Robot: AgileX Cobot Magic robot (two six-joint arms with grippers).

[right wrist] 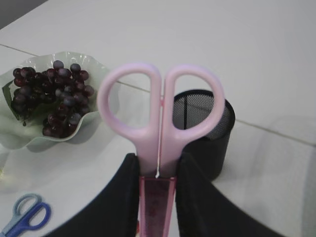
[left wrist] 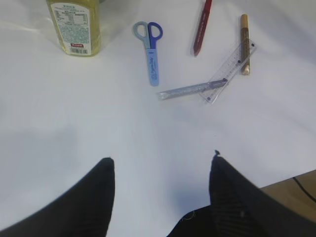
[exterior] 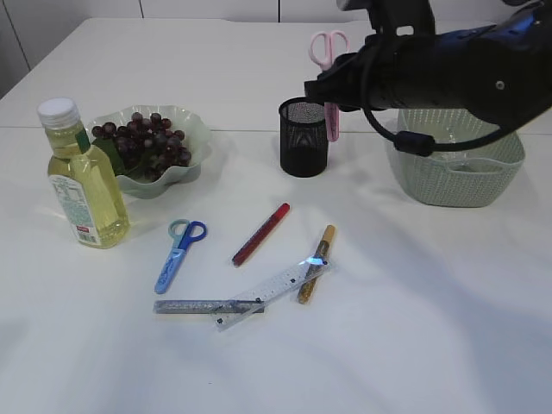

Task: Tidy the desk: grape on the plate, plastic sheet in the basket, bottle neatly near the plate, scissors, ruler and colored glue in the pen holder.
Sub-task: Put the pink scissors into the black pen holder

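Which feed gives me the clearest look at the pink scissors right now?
The right wrist view: the pink scissors fill the frame, handles up, clamped in the right pincer near the pen holder. The exterior view shows only the handles and a strip below, behind the arm. The left wrist view misses them.

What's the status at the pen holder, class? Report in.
Right pincer shut on pink scissors, beside pen holder. Left pincer open, empty. Nothing blocking the holder's mouth.
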